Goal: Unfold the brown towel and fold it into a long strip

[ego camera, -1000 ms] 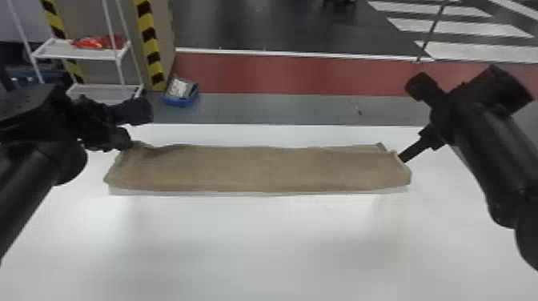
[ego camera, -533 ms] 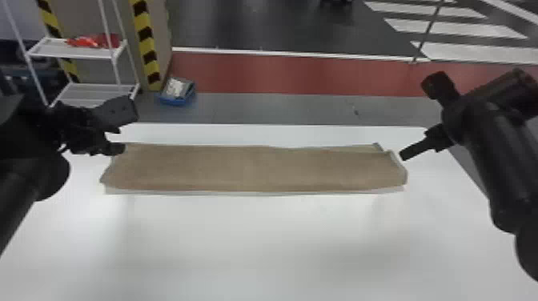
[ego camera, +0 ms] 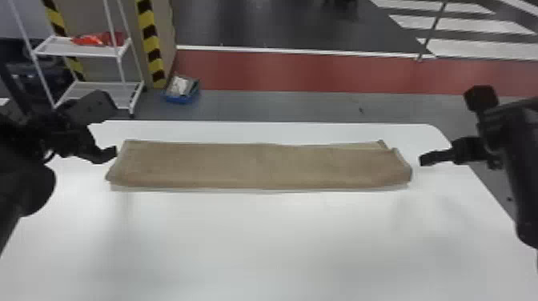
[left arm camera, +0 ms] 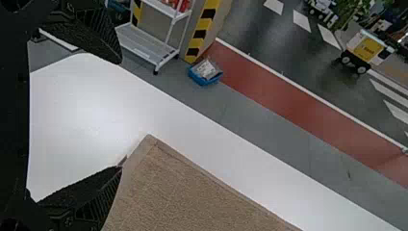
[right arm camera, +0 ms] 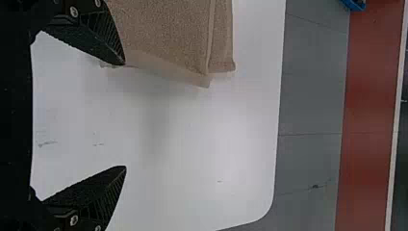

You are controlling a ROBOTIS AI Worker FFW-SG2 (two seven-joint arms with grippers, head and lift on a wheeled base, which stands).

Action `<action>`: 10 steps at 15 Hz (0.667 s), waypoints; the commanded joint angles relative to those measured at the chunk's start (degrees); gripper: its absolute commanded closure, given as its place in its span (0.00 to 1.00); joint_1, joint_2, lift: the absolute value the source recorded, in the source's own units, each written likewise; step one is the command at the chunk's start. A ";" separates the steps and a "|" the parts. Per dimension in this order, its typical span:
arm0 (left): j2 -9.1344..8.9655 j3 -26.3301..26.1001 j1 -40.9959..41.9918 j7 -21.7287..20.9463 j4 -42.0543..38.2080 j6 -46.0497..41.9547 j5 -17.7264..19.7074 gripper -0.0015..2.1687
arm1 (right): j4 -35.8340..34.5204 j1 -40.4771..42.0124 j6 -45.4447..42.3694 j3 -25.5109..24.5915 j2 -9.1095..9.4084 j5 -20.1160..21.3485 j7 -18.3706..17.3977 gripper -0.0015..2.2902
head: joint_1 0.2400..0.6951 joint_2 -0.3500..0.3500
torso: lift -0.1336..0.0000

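Observation:
Stretched across the white table (ego camera: 264,240), the brown towel (ego camera: 260,166) lies flat as a long strip, its layers slightly offset at the right end. My left gripper (ego camera: 108,140) is by the strip's left end in the head view. In the left wrist view that gripper (left arm camera: 120,115) stands open, with the towel (left arm camera: 187,197) beyond its fingers and nothing between them. Past the strip's right end is my right gripper (ego camera: 426,159). The right wrist view has this gripper (right arm camera: 126,115) open over bare table, one finger overlapping the view of the towel's end (right arm camera: 168,33).
Behind the table, on the floor, sit a blue bin (ego camera: 181,90) and a white shelf rack (ego camera: 86,48) with red items on it. A yellow-and-black striped post (ego camera: 151,44) rises beside the rack. The table's far edge runs just behind the towel.
Both grippers have moved outward from the towel's ends, the right one farther to the right. Earlier they were at the strip's two ends; the towel stays lying flat.

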 commanded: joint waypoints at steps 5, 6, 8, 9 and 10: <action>-1.36 1.64 3.58 6.25 -3.72 -1.20 8.82 0.02 | -0.19 4.50 -1.51 -8.04 -0.93 -4.89 -4.23 0.06 | 0.98 0.28 | 0.08; -1.54 3.40 5.34 6.34 -5.75 -1.55 9.26 0.02 | -1.33 4.68 -1.51 -8.13 -0.84 -5.86 -4.32 0.06 | 0.99 0.27 | 0.08; -1.63 5.60 7.80 6.34 -8.73 -1.90 10.84 0.01 | -2.21 4.68 -0.63 -7.86 -0.49 -6.82 -4.41 0.06 | 1.00 0.27 | 0.08; -1.71 6.39 8.68 6.34 -9.44 -2.08 11.28 0.01 | -3.00 4.68 0.08 -7.86 -0.31 -6.91 -4.41 0.06 | 1.00 0.28 | 0.08; -1.89 7.44 9.47 6.25 -10.14 -2.08 12.16 0.01 | -4.32 4.85 1.13 -7.86 -0.14 -7.70 -4.41 0.06 | 0.99 0.29 | 0.08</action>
